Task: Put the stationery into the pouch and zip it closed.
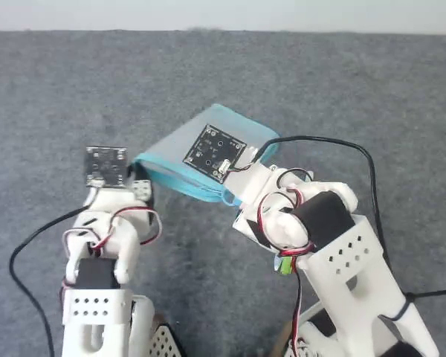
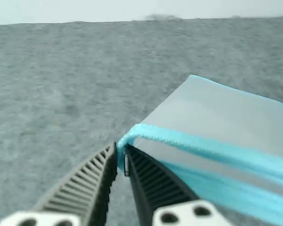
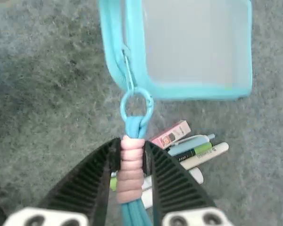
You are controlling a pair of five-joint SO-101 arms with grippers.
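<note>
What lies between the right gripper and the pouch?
Right wrist view: a blue ring and zipper pull join the pink charm in the right gripper to the pouch.

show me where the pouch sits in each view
High view: pouch at the picture's centre, on the grey table.
Left wrist view: pouch just beyond the left end effector, which pinches its corner.
Right wrist view: pouch beyond the right end effector, which clamps its zip pull.
Shared landmark: the pouch's blue zip edge.

Left claw pinched closed, right claw clamped tight, both arms extended forward, side by side
</note>
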